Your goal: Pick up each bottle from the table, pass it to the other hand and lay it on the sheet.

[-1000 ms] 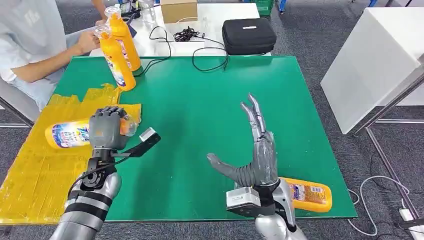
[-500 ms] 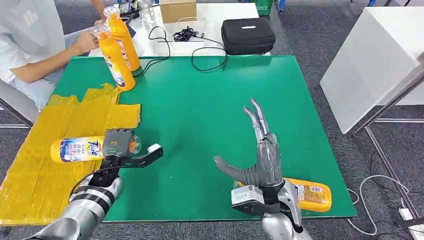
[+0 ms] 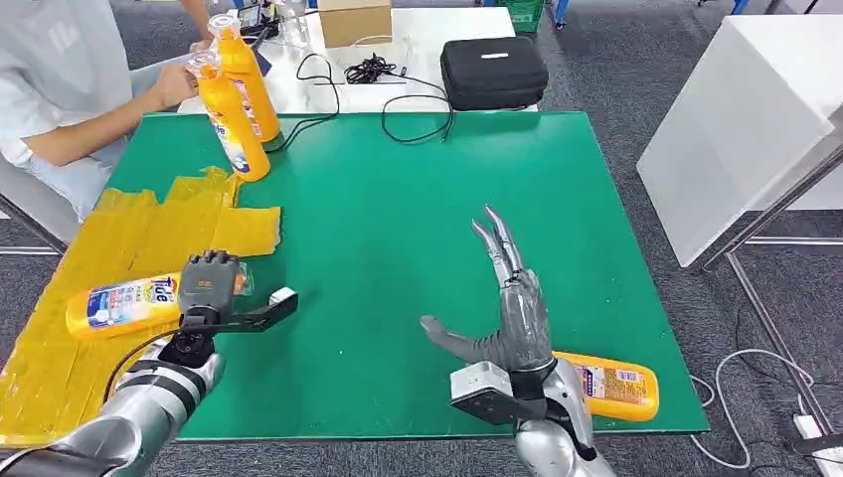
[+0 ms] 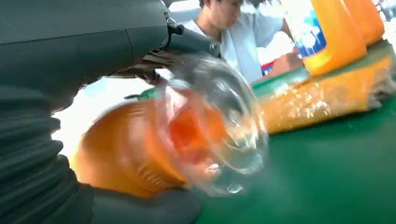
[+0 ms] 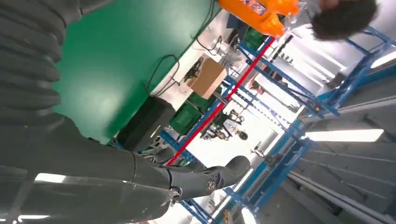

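Note:
My left hand [image 3: 208, 285] grips an orange detergent bottle [image 3: 121, 303] by its neck, lying sideways over the yellow sheet [image 3: 89, 348] at the table's left. In the left wrist view the bottle's clear cap [image 4: 219, 126] sits close before the camera, blurred. My right hand [image 3: 507, 303] stands open above the green table [image 3: 398, 219], fingers spread and pointing away, holding nothing. Behind it near the front edge lies another orange bottle [image 3: 611, 386]. Two upright orange bottles [image 3: 237, 109] stand at the far left corner.
A person in a white shirt [image 3: 50, 89] sits at the far left, a hand [image 3: 177, 83] on one upright bottle. A black case [image 3: 494, 70], cables [image 3: 398, 94] and a cardboard box [image 3: 355, 20] lie on the white table beyond. A white cabinet [image 3: 746, 119] stands right.
My left hand has carried the bottle toward me and to the left, lower over the yellow sheet. The right hand has barely shifted and stays open.

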`<state>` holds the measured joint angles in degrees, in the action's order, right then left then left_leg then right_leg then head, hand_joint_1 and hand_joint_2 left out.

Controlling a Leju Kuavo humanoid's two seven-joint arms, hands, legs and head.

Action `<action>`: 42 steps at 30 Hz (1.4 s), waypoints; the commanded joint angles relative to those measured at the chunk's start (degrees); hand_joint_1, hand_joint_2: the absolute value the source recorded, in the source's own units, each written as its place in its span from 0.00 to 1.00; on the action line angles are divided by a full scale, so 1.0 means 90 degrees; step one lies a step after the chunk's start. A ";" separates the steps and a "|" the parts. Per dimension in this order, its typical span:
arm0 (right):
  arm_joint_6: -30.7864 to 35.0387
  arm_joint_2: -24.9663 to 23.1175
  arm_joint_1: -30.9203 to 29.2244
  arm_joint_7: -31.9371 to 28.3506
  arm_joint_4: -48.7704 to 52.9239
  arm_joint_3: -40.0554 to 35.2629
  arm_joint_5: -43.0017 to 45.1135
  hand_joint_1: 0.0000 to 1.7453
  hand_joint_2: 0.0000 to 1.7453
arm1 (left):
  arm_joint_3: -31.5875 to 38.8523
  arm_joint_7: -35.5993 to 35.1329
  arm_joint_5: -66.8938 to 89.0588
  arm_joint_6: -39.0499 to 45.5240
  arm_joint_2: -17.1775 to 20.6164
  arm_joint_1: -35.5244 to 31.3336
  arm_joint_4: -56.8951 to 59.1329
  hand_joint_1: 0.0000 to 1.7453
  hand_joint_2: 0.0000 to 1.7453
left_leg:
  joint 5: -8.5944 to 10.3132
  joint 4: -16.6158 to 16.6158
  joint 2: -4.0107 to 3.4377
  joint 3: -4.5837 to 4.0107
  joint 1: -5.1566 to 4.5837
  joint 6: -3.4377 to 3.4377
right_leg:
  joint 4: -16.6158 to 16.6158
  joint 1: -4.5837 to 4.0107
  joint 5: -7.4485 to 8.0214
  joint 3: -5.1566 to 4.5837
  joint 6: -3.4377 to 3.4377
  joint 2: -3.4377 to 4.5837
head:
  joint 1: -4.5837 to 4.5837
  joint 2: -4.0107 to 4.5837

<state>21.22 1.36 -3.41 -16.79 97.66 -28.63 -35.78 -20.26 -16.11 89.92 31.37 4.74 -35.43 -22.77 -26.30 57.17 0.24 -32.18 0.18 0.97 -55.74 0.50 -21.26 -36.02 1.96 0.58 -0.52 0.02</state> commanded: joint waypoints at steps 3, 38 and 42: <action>0.0113 0.0001 -0.0052 0.0061 -0.0501 -0.0085 0.0097 0.00 1.00 | 0.0201 0.0323 -0.0015 0.0959 -0.0052 0.0131 -0.0038 0.00 1.00 | -0.0007 -0.0007 -0.0005 0.0023 0.0002 -0.0003 | 0.0009 -0.0004 -0.0006 0.0022 -0.0003 0.0000 | 0.0000 0.0000; -0.1033 0.2558 0.2787 0.1615 0.1133 0.1228 -0.1304 0.00 1.00 | 0.1754 0.4384 -0.9849 -0.3049 -0.0766 0.4043 -0.8003 0.00 1.00 | -0.0041 0.0000 0.0010 0.0005 -0.0013 0.0015 | 0.0011 0.0013 -0.0034 0.0008 0.0023 -0.0013 | -0.0002 0.0000; -0.1157 0.3097 0.3049 0.2836 0.0999 0.0958 -0.1709 0.00 1.00 | 0.1774 0.4318 -0.9993 -0.3124 -0.0852 0.4051 -0.7953 0.00 1.00 | -0.0048 -0.0001 0.0000 0.0016 -0.0010 0.0013 | 0.0010 0.0012 -0.0044 0.0021 0.0031 -0.0004 | -0.0002 0.0000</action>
<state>12.55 21.59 19.60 -1.52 106.81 -19.15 -48.19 -5.90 23.58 1.45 4.09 -2.40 0.01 -93.33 -26.61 57.18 0.26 -32.31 0.07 1.12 -55.65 0.64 -21.52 -36.08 2.30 0.57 -0.55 0.02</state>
